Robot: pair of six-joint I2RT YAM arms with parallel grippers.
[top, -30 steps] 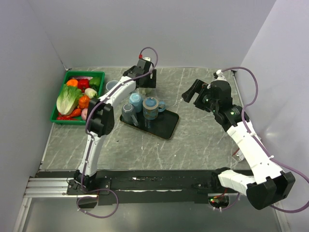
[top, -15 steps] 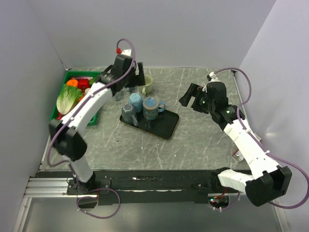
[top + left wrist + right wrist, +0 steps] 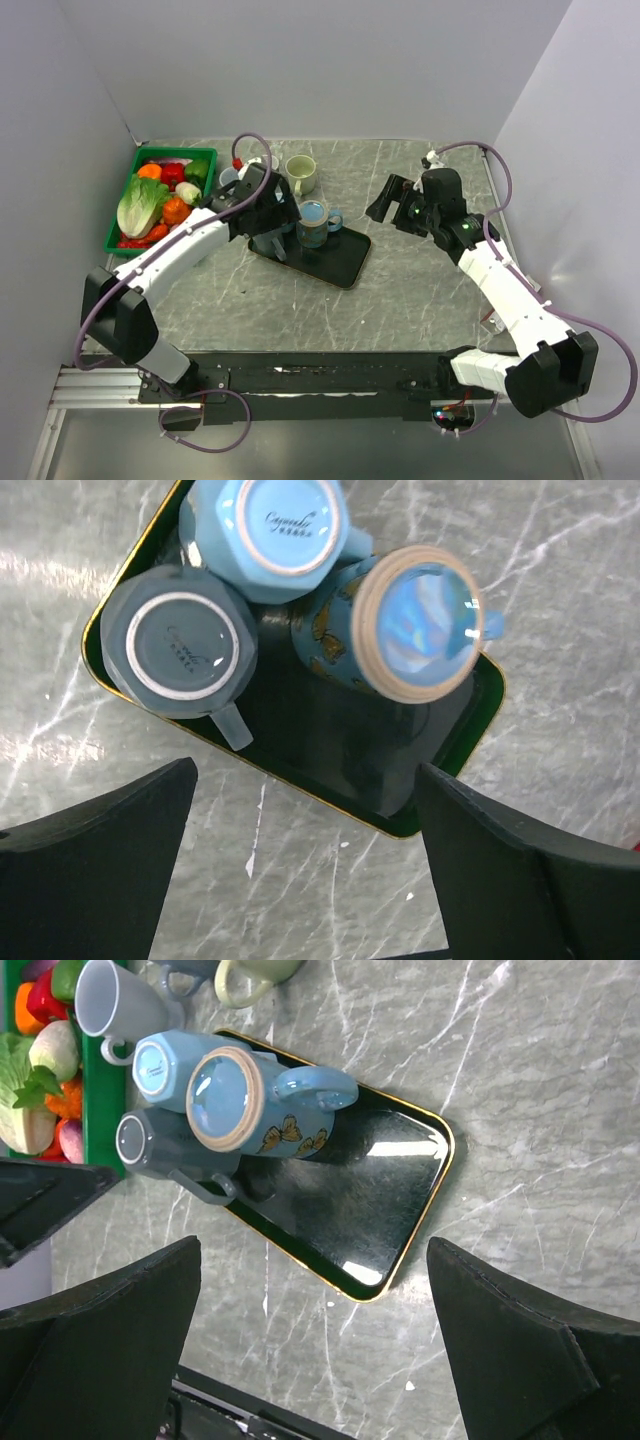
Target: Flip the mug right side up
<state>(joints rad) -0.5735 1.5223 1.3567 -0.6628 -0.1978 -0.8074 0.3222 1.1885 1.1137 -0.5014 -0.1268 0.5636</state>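
At the 9 o'clock edge of the top view, a green basket (image 3: 178, 151) of vegetables sits on the tabletop (image 3: 560, 730). Just beside it is a white mug (image 3: 115, 1000), mouth up as far as I can tell.

The left fingers (image 3: 110, 850) are spread wide and hold nothing. They hang above the black tray (image 3: 340, 760), whose length runs from 10 to 4 o'clock in the top view. Three mugs crowd the tray's 10 o'clock end, touching or nearly so.

- **Grey mug** (image 3: 180, 645): bottom up, resting on its rim, with its ringed base facing the wrist camera. Its long axis is vertical, its mouth faces the tray, and its handle points to about 5 o'clock in the left wrist view.
- **Pale blue mug** (image 3: 295, 525): at 1 o'clock from the grey one and inverted the same way, with its axis vertical. I cannot make out which way its handle points.
- **Butterfly mug** (image 3: 415, 620): shows a glossy, ringed base, so it looks upside down, with its handle toward 3 o'clock.

At 12 o'clock from the tray, a cream mug (image 3: 300, 172) stands mouth up on the tabletop.

By my judgement the job is part done. Three mugs have yet to be flipped, and no mug is held yet. I cannot tell which one is meant next.

The right fingers (image 3: 100, 1340) are also released and empty, well apart at the tray's 3 o'clock.
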